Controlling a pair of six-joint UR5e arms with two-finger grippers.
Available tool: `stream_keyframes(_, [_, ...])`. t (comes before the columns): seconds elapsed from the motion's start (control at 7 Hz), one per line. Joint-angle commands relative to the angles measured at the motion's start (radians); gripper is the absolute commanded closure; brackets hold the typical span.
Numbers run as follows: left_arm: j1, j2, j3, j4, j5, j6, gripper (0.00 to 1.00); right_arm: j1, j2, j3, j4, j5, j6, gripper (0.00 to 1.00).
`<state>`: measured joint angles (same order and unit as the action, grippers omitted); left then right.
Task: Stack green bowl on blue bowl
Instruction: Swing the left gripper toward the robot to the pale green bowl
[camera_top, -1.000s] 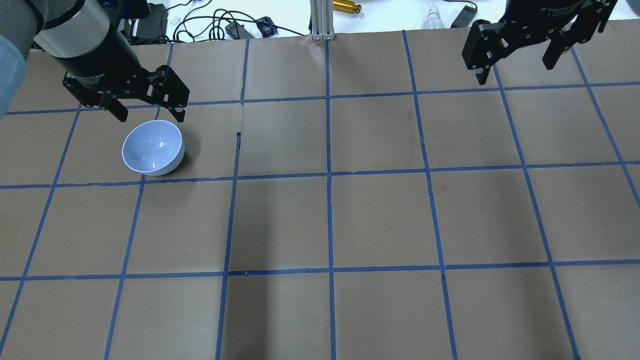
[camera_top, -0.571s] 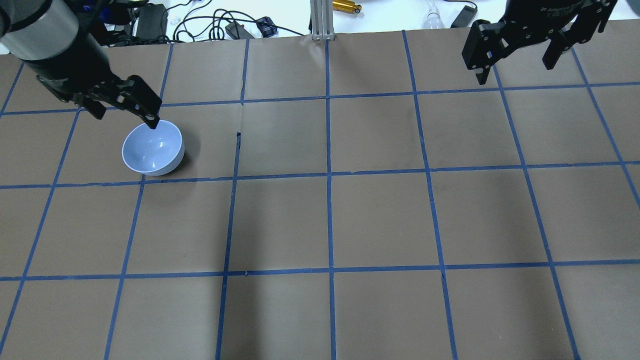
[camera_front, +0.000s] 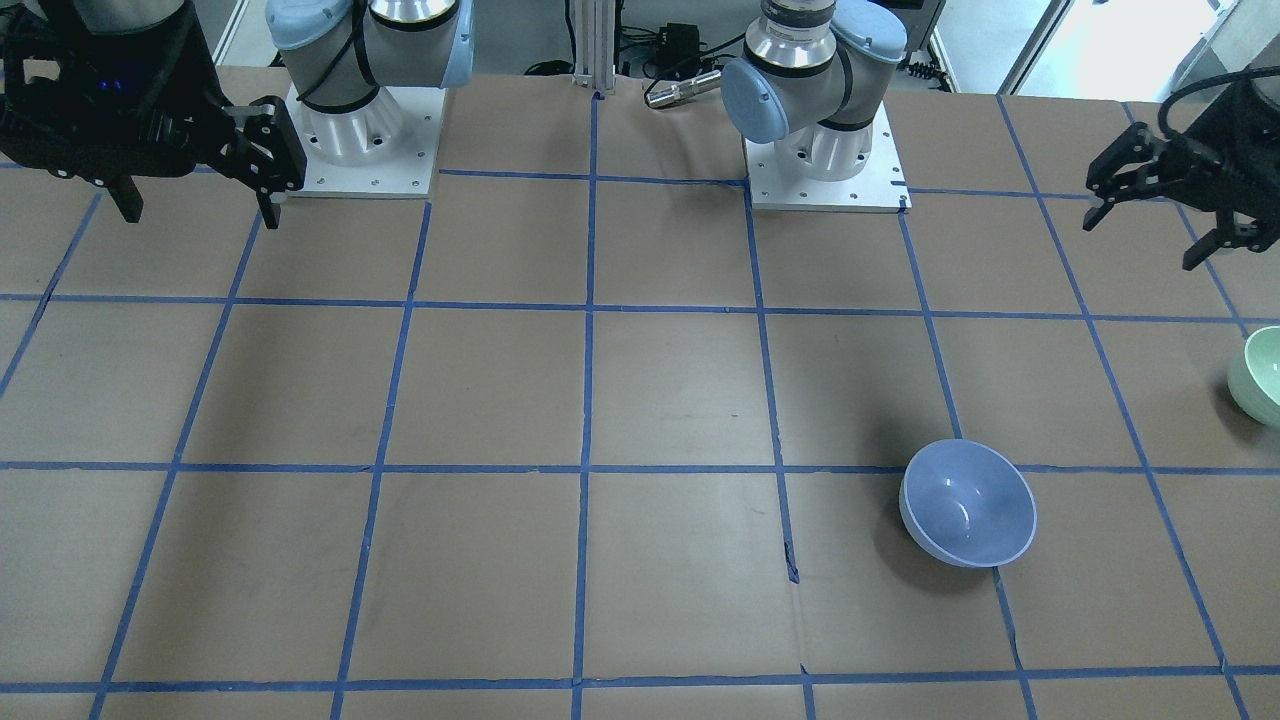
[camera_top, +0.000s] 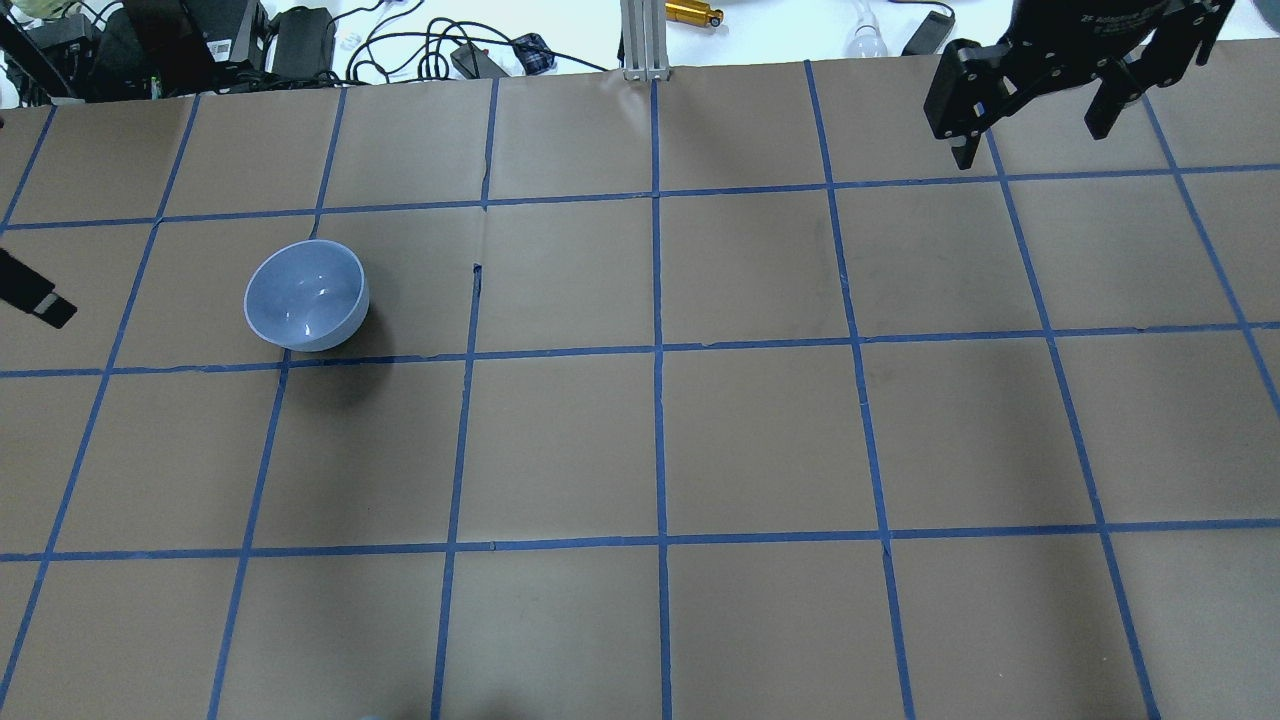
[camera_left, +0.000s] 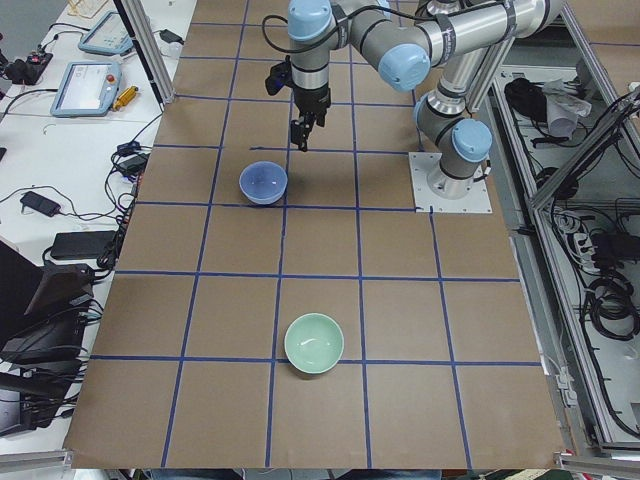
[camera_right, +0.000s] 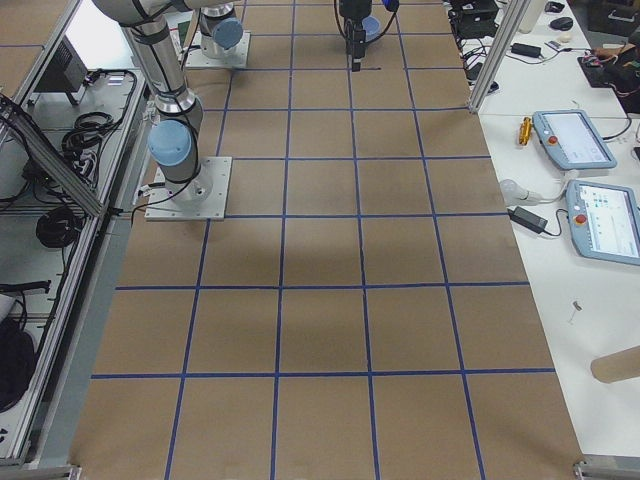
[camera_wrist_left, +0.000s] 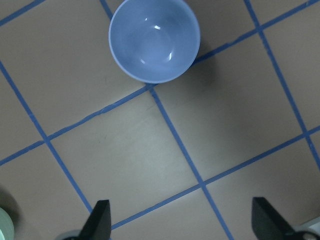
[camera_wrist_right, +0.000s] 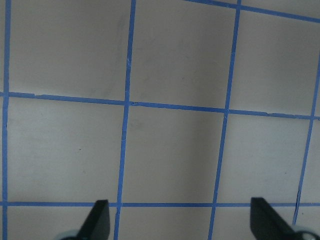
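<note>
The blue bowl (camera_top: 306, 295) stands upright on the brown paper at the left; it also shows in the front view (camera_front: 968, 503), the left side view (camera_left: 263, 183) and the left wrist view (camera_wrist_left: 154, 39). The green bowl (camera_front: 1262, 375) stands apart from it, cut by the front view's right edge, whole in the left side view (camera_left: 314, 343), and out of the overhead view. My left gripper (camera_front: 1140, 247) is open and empty, high, between the bowls and nearer the green one; only a fingertip (camera_top: 35, 300) shows overhead. My right gripper (camera_top: 1028, 145) is open and empty at the far right.
The table is brown paper with a blue tape grid. The two arm bases (camera_front: 360, 130) (camera_front: 820, 150) stand on the robot's side. An aluminium post (camera_top: 640, 40) and cables (camera_top: 440, 50) lie past the far edge. Tablets (camera_right: 575, 140) lie on a side bench.
My left gripper has moved left from over the blue bowl's far rim, almost out of the overhead view. The bowl and the right gripper have not moved.
</note>
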<state>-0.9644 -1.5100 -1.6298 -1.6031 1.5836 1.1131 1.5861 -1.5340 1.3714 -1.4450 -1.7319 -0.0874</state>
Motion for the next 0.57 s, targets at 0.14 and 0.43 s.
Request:
stream_keyframes(0.14, [0.296, -0.024, -0.102, 0.073, -0.001, 0.559, 0.00, 0.000, 0.000, 0.000, 0.000, 0.000, 0.000, 0.00])
stream_keyframes(0.43, [0.422, -0.071, -0.169, 0.290, -0.011, 0.994, 0.00, 0.000, 0.000, 0.000, 0.000, 0.000, 0.000, 0.00])
